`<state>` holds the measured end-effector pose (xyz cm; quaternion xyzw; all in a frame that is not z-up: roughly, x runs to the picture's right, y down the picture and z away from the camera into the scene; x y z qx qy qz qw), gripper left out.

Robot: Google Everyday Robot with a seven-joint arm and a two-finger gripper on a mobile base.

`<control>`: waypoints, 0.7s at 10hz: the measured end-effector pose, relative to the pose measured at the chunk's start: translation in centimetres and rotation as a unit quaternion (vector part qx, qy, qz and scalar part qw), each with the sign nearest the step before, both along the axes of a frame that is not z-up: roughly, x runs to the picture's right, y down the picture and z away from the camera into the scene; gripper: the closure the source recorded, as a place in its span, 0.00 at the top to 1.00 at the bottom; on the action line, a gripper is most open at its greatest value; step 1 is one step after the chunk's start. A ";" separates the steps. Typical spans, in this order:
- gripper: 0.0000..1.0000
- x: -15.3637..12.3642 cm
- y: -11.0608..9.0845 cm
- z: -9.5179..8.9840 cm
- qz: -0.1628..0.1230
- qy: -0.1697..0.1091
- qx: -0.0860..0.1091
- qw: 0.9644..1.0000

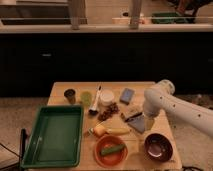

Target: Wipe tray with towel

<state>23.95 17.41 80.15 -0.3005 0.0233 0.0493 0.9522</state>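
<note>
Gripper point(138, 120) pointing down beneath bent arm point(172, 106)

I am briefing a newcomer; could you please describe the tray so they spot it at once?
On the wooden table, look to the left side, away from the gripper at the right. The tray is the large green rectangle, unlike the round orange plate beside it.

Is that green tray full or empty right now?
Empty: the green tray shows only bare floor inside. The pincer is away on the right, by a grey cloth.
</note>
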 end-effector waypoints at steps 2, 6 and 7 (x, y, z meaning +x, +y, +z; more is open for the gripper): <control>0.80 -0.3 0.6 0.2 0.029 0.027 0.002 0.999; 0.80 -0.2 1.5 0.3 0.070 0.062 0.012 0.996; 0.80 -0.3 1.8 0.5 0.075 0.063 0.014 0.995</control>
